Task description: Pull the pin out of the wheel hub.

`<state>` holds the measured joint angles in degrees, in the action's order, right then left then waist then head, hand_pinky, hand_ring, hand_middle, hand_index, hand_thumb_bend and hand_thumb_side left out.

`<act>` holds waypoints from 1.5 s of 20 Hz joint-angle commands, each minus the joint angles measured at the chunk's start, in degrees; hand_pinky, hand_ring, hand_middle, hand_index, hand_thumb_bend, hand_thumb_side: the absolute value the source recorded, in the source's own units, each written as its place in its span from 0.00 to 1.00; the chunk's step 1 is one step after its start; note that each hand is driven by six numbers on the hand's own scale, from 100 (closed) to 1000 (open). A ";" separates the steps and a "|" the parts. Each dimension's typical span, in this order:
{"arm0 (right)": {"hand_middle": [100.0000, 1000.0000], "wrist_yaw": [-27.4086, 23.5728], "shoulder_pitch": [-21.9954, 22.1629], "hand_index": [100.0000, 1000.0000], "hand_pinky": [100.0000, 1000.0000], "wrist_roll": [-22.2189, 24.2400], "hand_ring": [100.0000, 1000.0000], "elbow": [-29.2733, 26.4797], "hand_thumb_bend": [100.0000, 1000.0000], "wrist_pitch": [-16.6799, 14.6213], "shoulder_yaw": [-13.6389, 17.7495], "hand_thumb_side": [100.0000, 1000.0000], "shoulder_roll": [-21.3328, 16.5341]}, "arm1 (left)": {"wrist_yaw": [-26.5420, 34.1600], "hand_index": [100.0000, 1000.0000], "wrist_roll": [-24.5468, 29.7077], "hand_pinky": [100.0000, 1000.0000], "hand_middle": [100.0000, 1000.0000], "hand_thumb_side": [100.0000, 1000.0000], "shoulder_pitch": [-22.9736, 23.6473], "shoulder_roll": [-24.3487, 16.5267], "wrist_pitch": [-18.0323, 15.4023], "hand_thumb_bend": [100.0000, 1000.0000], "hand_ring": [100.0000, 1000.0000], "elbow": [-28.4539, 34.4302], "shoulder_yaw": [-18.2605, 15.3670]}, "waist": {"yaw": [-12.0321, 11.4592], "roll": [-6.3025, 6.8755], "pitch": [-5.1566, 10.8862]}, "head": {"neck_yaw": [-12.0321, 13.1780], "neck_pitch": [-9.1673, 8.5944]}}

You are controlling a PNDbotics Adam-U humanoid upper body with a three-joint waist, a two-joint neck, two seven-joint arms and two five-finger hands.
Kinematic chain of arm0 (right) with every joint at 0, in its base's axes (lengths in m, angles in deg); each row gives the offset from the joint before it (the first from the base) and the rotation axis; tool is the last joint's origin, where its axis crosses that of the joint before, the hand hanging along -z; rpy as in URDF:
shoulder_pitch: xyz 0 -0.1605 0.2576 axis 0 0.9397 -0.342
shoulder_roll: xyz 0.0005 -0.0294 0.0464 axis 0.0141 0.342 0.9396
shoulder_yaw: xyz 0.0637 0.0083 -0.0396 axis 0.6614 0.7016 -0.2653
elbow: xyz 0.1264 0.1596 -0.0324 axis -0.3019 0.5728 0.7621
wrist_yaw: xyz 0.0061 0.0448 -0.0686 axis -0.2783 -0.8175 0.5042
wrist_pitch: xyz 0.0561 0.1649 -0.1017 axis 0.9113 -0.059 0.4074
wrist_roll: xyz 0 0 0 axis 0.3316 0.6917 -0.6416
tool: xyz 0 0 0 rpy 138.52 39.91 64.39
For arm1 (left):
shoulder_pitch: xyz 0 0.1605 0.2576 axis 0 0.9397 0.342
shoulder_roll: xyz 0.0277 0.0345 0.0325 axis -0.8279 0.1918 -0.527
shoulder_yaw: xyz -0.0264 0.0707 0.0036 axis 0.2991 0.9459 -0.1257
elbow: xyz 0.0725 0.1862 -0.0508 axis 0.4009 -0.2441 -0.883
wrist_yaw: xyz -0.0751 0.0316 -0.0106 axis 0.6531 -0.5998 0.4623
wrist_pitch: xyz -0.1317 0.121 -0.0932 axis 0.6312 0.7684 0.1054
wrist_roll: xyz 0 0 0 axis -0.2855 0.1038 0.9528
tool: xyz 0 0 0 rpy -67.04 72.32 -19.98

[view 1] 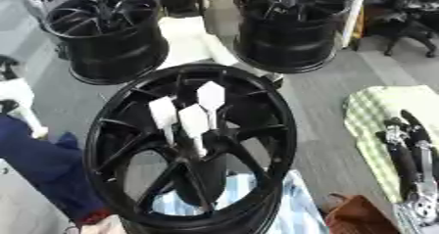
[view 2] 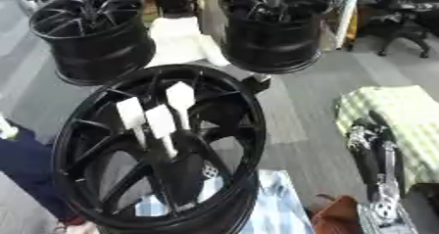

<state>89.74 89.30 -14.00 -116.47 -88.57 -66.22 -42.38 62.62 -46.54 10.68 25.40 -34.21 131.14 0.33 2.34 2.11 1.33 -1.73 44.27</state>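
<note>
A large black wheel hub point(view 1: 107, 130) stands tilted in the foreground, its open face turned toward me. Three white pins with thick, block-shaped heads point(view 1: 194, 119) stick out side by side from the centre of its spokes. My right hand point(view 1: 410, 152) shows at the right edge, low, fingers straight and pointing up, well apart from the wheel and holding nothing. A dark blue cloth lies at the left, with a pale cloth point(view 1: 101, 225) at the wheel's lower rim. My left hand just shows at the left edge, with a white pin.
Two more black wheels point(view 1: 107, 32) point(view 1: 291, 25) stand raised above the floor behind. A green checked cloth point(view 1: 377, 108) lies under my right hand. A blue checked cloth point(view 1: 300, 208) lies beneath the front wheel, a brown object point(view 1: 356, 218) beside it.
</note>
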 commanded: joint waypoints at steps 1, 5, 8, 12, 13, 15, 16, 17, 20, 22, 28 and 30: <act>0.66 0.03 -0.32 0.91 0.69 -0.37 0.59 -0.94 0.00 -0.03 0.60 0.62 -0.20 | -5.93 0.73 -0.17 0.50 0.54 0.57 2.98 1.70 -2.93 0.00 1.00 0.70 -5.81 | -0.11 -0.17 0.00 | -0.45 -0.15; 0.66 -0.05 -0.45 0.91 0.69 -0.48 0.59 -1.06 0.00 -0.01 0.70 0.62 0.14 | -9.73 0.75 -9.18 0.54 0.62 0.63 8.89 6.68 2.05 0.00 1.00 2.18 -11.54 | -0.35 -0.62 -0.49 | -0.79 -0.15; 0.66 -0.10 -0.58 0.91 0.69 -0.57 0.59 -1.12 0.00 -0.01 0.80 0.62 0.34 | -10.47 0.77 -13.37 0.60 0.68 0.67 12.68 10.63 5.79 0.00 1.00 4.74 -15.80 | -0.52 -0.85 -0.78 | -1.02 -0.15; 0.66 -0.14 -0.73 0.91 0.69 -0.64 0.59 -1.15 0.00 -0.03 0.90 0.62 0.54 | -11.43 0.79 -15.44 0.63 0.71 0.72 17.01 15.42 9.59 0.00 1.00 7.82 -19.93 | -0.85 -1.04 -1.03 | -1.25 -0.15; 0.66 -0.14 -0.76 0.91 0.69 -0.65 0.59 -1.16 0.00 -0.04 0.93 0.62 0.58 | -11.61 0.79 -15.47 0.63 0.71 0.73 17.91 16.57 10.26 0.00 1.00 8.54 -20.75 | -0.93 -1.08 -1.07 | -1.32 -0.15; 0.66 -0.16 -0.79 0.91 0.69 -0.65 0.59 -1.15 0.00 -0.05 0.96 0.62 0.65 | -11.71 0.79 -15.33 0.63 0.69 0.75 19.28 18.72 11.44 0.00 1.00 9.92 -22.21 | -1.07 -1.18 -1.10 | -1.40 -0.15; 0.66 -0.16 -0.79 0.91 0.69 -0.64 0.59 -1.17 0.00 -0.06 0.97 0.62 0.69 | -11.68 0.79 -15.18 0.64 0.69 0.76 19.82 19.71 11.96 0.00 1.00 10.63 -22.86 | -1.15 -1.24 -1.11 | -1.45 -0.15; 0.66 -0.17 -0.78 0.91 0.69 -0.65 0.59 -1.18 0.00 -0.06 1.00 0.62 0.72 | -11.68 0.80 -15.00 0.64 0.68 0.77 20.29 20.65 12.44 0.00 1.00 11.30 -23.47 | -1.23 -1.29 -1.10 | -1.46 -0.15; 0.66 -0.19 -0.74 0.91 0.70 -0.70 0.59 -1.18 0.00 -0.05 1.08 0.62 0.81 | -11.75 0.81 -14.19 0.65 0.68 0.82 21.46 23.20 13.69 0.00 1.00 13.13 -25.12 | -1.45 -1.44 -1.10 | -1.46 -0.15; 0.66 -0.20 -0.73 0.91 0.70 -0.72 0.59 -1.19 0.00 -0.04 1.12 0.62 0.87 | -12.09 0.82 -13.61 0.66 0.69 0.87 22.08 24.65 14.29 0.00 1.00 14.31 -26.11 | -1.57 -1.53 -1.12 | -1.48 -0.15; 0.66 -0.22 -0.69 0.91 0.70 -0.80 0.59 -1.17 0.00 -0.02 1.20 0.62 1.00 | -14.31 0.85 -12.08 0.68 0.71 0.87 23.08 27.23 14.79 0.11 1.00 17.86 -27.94 | -1.88 -1.69 -1.14 | -1.42 -0.15; 0.66 -0.24 -0.73 0.91 0.70 -0.80 0.59 -1.16 0.00 -0.01 1.18 0.63 1.04 | -13.59 0.85 -11.99 0.67 0.70 0.87 23.14 27.98 14.92 0.04 1.00 19.21 -28.28 | -1.98 -1.73 -1.11 | -1.31 -0.15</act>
<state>89.73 89.19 -14.64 -116.50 -88.58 -65.50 -40.89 49.04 -58.80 34.08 54.22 -19.30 148.53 -26.74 0.35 0.27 0.24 -3.13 44.27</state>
